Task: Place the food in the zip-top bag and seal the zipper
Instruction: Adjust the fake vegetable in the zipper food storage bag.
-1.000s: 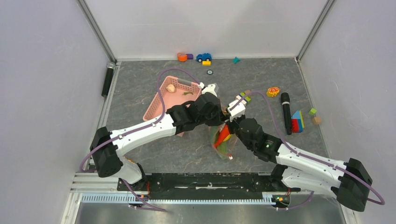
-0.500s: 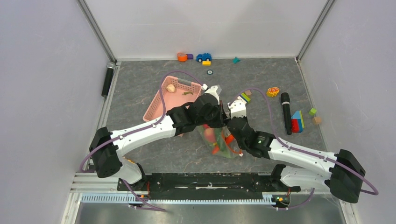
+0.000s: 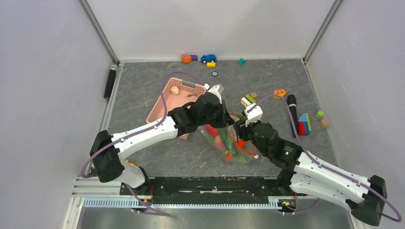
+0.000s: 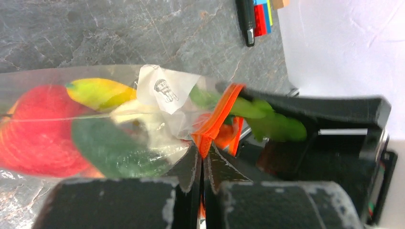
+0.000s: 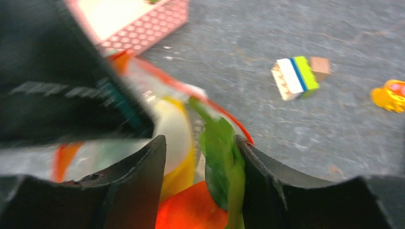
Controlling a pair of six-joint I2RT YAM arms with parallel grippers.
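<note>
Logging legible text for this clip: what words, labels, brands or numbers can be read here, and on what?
No text can be read.
White label on the zip-top bag: a small dark round emblem, too small and crumpled to read.
Toy blocks: plain, no lettering.
Pink basket: no marking visible.

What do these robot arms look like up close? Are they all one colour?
No. Each arm has white links joined by chunky black joints, with a thin purple cable looping alongside. The left claw and right claw have matte black fingers, scuffed pale at the edges.
</note>
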